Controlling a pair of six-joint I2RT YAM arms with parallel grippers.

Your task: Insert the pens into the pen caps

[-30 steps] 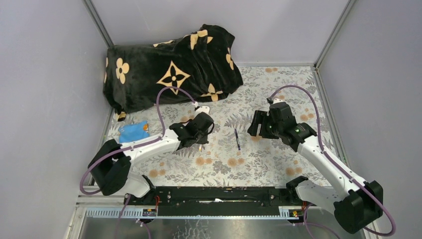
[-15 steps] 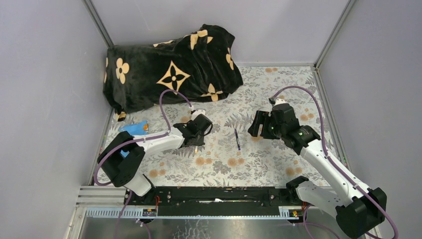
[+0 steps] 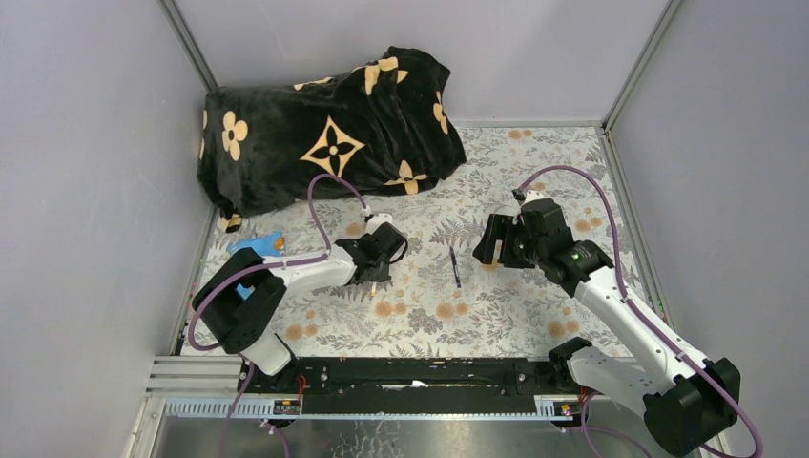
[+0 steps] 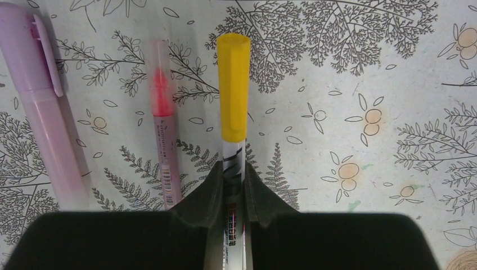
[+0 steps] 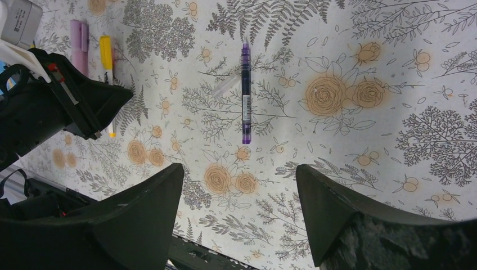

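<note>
My left gripper [image 4: 232, 169] is shut on a white pen [image 4: 233, 163] with black print. A yellow cap [image 4: 233, 84] sits on that pen's far end, just above the cloth. To its left lie a translucent pink pen [image 4: 162, 129] with a red core and a lilac pen [image 4: 56, 146] wearing a lilac cap [image 4: 36, 53]. From above, the left gripper [image 3: 379, 277] is left of centre. A purple pen [image 5: 246, 90] lies alone on the cloth ahead of my right gripper [image 5: 239, 169], which hangs open and empty above the table. In the top view this pen [image 3: 455, 266] lies just left of the right gripper [image 3: 488, 250].
A black blanket [image 3: 324, 129] with tan flowers is heaped at the back left. A blue flat card [image 3: 254, 245] lies by the left wall, partly behind the left arm. Grey walls enclose the floral tablecloth [image 3: 534, 172] on three sides.
The left arm has folded in, and its gripper has shifted slightly nearer and leftward with the white pen. The right gripper has barely moved.
</note>
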